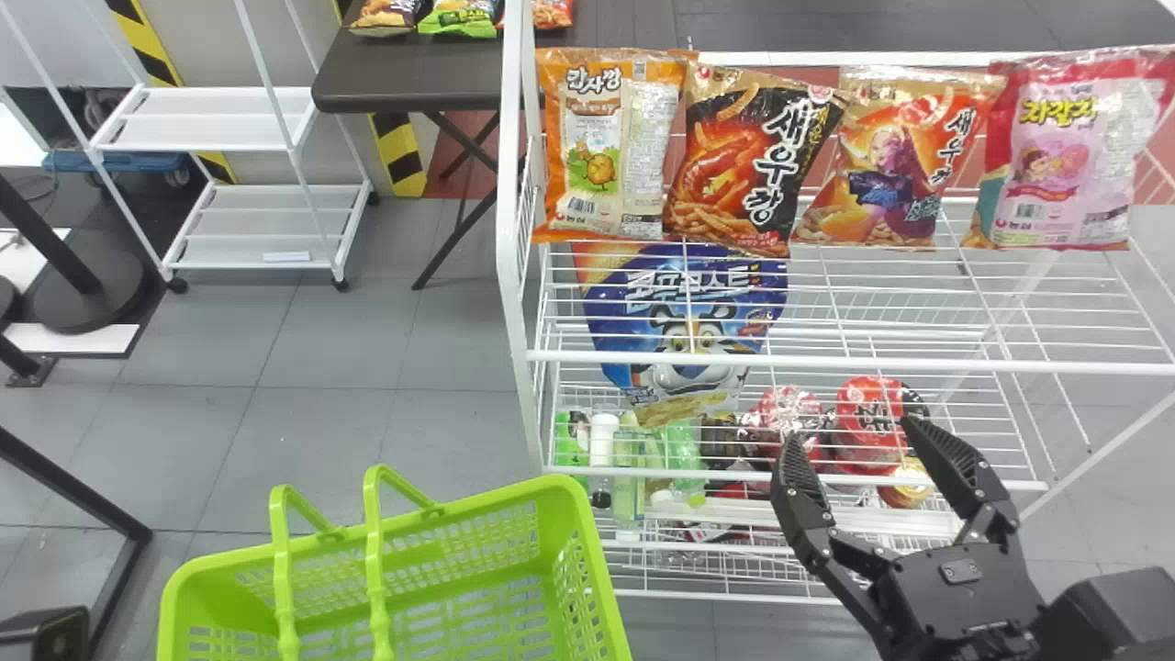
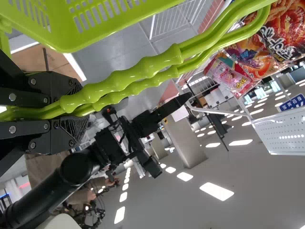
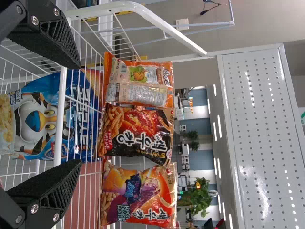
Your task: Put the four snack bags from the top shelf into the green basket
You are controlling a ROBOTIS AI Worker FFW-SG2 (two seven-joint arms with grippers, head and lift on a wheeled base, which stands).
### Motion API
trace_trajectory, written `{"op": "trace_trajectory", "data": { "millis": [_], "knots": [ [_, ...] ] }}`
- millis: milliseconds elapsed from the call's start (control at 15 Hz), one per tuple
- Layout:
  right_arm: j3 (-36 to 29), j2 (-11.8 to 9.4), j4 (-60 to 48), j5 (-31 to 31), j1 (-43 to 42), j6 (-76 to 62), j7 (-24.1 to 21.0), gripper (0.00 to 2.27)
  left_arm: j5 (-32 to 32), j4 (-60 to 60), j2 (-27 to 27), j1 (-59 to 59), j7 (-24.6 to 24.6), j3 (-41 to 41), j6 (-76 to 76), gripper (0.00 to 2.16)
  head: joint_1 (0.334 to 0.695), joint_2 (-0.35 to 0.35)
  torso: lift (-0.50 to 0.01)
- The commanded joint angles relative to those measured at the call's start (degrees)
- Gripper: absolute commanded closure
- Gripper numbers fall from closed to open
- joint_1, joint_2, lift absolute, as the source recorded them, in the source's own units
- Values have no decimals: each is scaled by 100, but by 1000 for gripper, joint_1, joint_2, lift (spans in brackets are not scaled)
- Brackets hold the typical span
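Observation:
On the top shelf stand, from left to right, an orange snack bag (image 1: 601, 142), a black one (image 1: 753, 161), an orange-red one (image 1: 895, 161) and a pink one (image 1: 1069, 156). My right gripper (image 1: 852, 439) is open in front of the rack, lower than these bags. From the right wrist view, the right gripper (image 3: 74, 114) has nothing between its fingers, and the black bag (image 3: 138, 133) is beyond them. The green basket (image 1: 587, 569) hangs at the lower left of the head view. My left gripper (image 2: 78, 110) is shut on its two handles (image 2: 133, 69).
A blue cereal bag (image 1: 684, 321) stands on the shelf below. Bottles (image 1: 601, 441) and red packages (image 1: 867, 413) sit lower. The rack's white front rail (image 1: 826, 364) crosses above my right gripper. Behind at the left are a dark table (image 1: 413, 78) and a white cart (image 1: 275, 216).

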Motion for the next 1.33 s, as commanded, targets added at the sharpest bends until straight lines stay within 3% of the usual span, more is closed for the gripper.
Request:
{"op": "trace_trajectory", "data": {
  "millis": [0, 733, 933, 1267],
  "knots": [
    [0, 5, -3, -1, 40, 0, 0, 120, -25, -20, -2, 0, -57, -49, 13, 2148, 695, 23, 0],
    [53, 5, 67, -28, -268, 282, -61, 120, -113, 76, 51, -105, -57, -137, 13, 2148, 695, 15, 0],
    [149, 5, 454, -238, -1191, 1178, -193, 124, -130, 67, 77, -114, -57, -137, 13, 2148, 695, 15, 0],
    [615, 5, 1684, -344, -3072, 1670, -518, 120, -122, 120, 165, -131, -57, -93, 30, 2148, 695, 74, 0]
  ]
}}
